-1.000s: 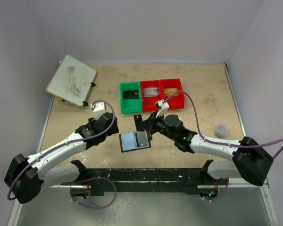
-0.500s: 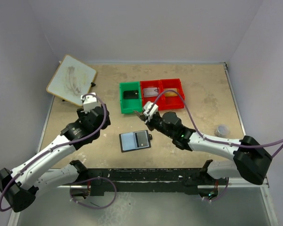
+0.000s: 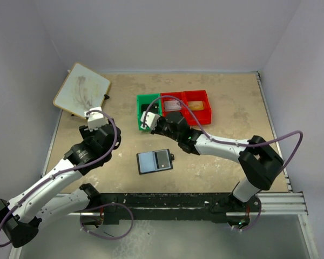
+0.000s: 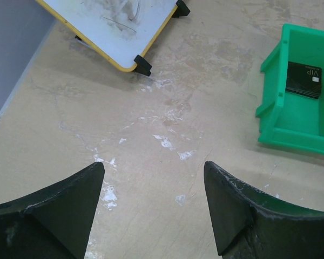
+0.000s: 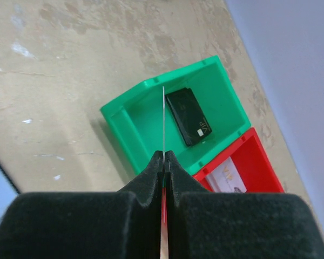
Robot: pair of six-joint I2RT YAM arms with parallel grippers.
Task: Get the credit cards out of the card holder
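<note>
One card point(image 5: 163, 118) now over green bin point(image 5: 143, 116)

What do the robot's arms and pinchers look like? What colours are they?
The left arm and right arm are white tubes joined by chunky black joints. A purple cable loops along each. The left gripper has two black wedge-shaped fingers, a bit scuffed; the right gripper is black too, with a grainy surface.
</note>
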